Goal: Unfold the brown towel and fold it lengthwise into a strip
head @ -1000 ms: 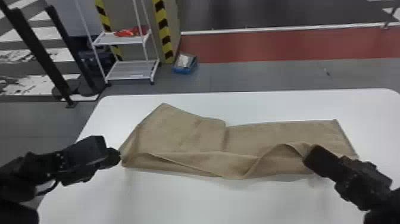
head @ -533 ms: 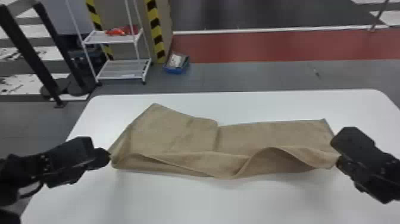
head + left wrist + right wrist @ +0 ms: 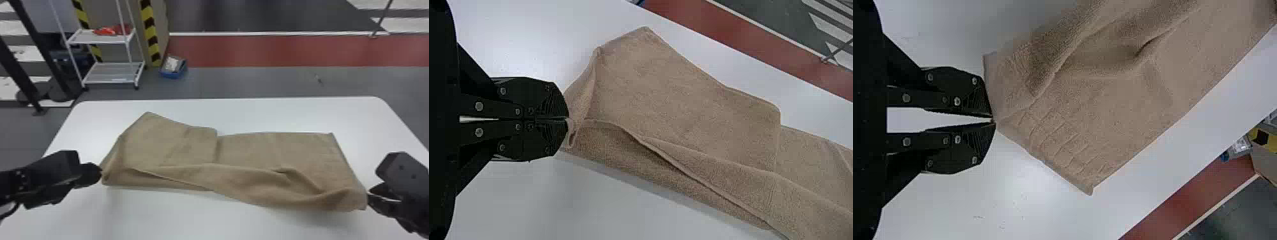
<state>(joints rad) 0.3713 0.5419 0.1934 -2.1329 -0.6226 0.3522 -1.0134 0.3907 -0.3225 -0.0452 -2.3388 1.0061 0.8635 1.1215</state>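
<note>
Across the table (image 3: 223, 111), the towel (image 3: 249, 153) has opened wider at right, likely furthering unfolding, left gripper (image 3: 567, 119) and right gripper (image 3: 993, 120) pinching its edges

On the white table (image 3: 239, 113), the brown towel (image 3: 185, 146) between left pincer (image 3: 99, 174) and right pincer (image 3: 369, 196).

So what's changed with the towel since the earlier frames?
The right gripper has moved right and toward the robot, drawing out the near right corner of the brown towel. The left gripper stays shut on the towel's left end; the far edge lies as it was.
</note>
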